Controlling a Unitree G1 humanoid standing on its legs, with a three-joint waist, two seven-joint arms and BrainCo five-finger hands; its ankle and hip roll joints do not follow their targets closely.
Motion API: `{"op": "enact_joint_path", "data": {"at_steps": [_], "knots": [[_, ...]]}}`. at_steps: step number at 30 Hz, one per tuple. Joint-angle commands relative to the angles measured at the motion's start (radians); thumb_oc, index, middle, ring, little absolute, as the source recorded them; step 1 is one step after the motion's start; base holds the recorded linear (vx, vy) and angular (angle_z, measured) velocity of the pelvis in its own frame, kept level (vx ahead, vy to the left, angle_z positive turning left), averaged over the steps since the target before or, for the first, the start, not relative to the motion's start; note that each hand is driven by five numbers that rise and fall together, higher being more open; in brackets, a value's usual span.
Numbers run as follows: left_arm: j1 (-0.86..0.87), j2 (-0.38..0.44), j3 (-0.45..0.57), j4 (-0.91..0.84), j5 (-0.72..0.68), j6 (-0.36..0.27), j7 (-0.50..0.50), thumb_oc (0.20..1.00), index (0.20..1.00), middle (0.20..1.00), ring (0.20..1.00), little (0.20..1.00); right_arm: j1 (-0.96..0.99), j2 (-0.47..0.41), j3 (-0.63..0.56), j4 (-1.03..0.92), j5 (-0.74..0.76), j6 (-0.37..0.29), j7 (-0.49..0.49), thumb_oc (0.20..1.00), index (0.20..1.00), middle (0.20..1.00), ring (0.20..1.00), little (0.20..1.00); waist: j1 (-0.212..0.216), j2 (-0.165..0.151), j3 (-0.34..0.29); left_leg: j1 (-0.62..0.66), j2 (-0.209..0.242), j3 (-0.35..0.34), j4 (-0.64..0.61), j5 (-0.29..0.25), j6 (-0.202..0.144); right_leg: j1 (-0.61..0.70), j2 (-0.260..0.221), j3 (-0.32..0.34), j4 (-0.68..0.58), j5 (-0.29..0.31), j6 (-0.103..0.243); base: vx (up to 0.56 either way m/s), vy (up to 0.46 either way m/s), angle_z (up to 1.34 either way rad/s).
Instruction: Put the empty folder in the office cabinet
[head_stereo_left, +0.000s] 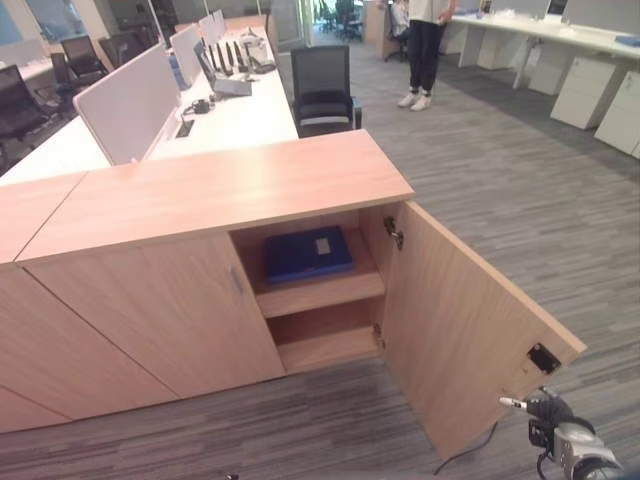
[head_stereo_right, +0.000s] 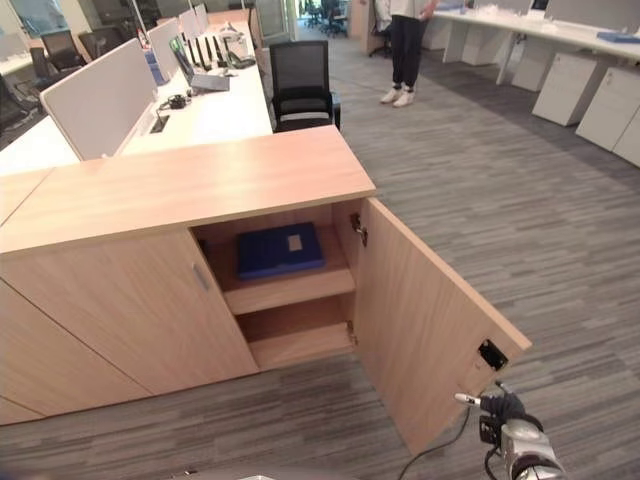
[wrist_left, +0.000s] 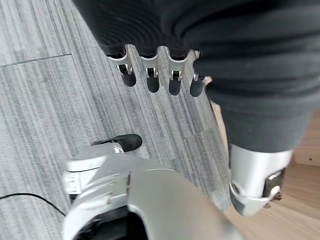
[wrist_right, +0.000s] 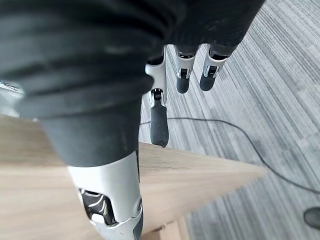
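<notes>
A blue folder (head_stereo_left: 307, 253) lies flat on the upper shelf of the wooden office cabinet (head_stereo_left: 220, 185). The cabinet's right door (head_stereo_left: 450, 310) stands swung wide open toward me. My right hand (head_stereo_left: 556, 418) is beside the door's outer edge, near the latch. In the right wrist view its fingers (wrist_right: 159, 122) are relaxed and hold nothing, with the door's edge (wrist_right: 200, 175) just past them. My left hand (wrist_left: 152, 75) is over the grey carpet, open with nothing in it.
The shelf under the folder is bare. Behind the cabinet run white desks with partitions (head_stereo_left: 130, 100) and a black office chair (head_stereo_left: 322, 88). A person (head_stereo_left: 425, 50) stands far back. White drawer units (head_stereo_left: 590, 90) line the right side, with grey carpet between.
</notes>
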Motion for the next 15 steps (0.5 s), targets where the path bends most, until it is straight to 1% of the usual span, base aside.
{"op": "enact_joint_path", "data": {"at_steps": [1,4,7,10,15], "knots": [[-0.049,0.025,-0.016,0.045,0.019,-0.016,0.007,1.0,1.0,1.0,1.0,1.0,-0.126,0.061,-0.006,-0.01,-0.01,-0.058,0.018,1.0,1.0,1.0,1.0,1.0,0.026,-0.047,0.029,0.039,-0.037,0.029,0.012,-0.067,-0.003,0.034,-0.041,-0.047,0.027,-0.074,0.058,0.0,0.0,0.0],[-0.047,0.023,-0.019,0.052,0.029,-0.014,0.008,1.0,1.0,1.0,1.0,1.0,-0.123,0.073,-0.002,-0.021,-0.006,-0.059,0.018,1.0,1.0,1.0,1.0,1.0,0.025,-0.047,0.026,0.037,-0.038,0.027,0.012,-0.066,-0.004,0.034,-0.041,-0.045,0.022,-0.073,0.057,0.0,0.0,0.0],[-0.049,0.019,-0.022,0.053,0.034,-0.015,0.014,1.0,1.0,1.0,1.0,1.0,-0.125,0.111,0.029,-0.073,0.007,-0.07,0.017,1.0,1.0,1.0,1.0,1.0,0.026,-0.046,0.025,0.033,-0.038,0.027,0.012,-0.065,-0.005,0.031,-0.04,-0.041,0.017,-0.07,0.056,0.0,0.0,0.0],[-0.052,0.016,-0.017,0.045,0.026,-0.013,0.02,1.0,1.0,1.0,1.0,1.0,-0.118,0.147,0.07,-0.173,0.0,-0.078,0.017,1.0,1.0,1.0,1.0,1.0,0.028,-0.046,0.026,0.031,-0.037,0.022,0.012,-0.064,-0.007,0.029,-0.04,-0.04,0.014,-0.069,0.054,0.0,0.0,0.0],[-0.056,0.009,-0.004,0.03,0.026,-0.012,0.032,1.0,1.0,1.0,1.0,1.0,-0.072,0.19,0.137,-0.398,-0.027,-0.098,0.024,1.0,1.0,1.0,1.0,1.0,0.031,-0.046,0.032,0.024,-0.038,0.008,0.012,-0.06,-0.009,0.028,-0.039,-0.043,0.014,-0.071,0.052,0.0,0.0,0.0]]}}
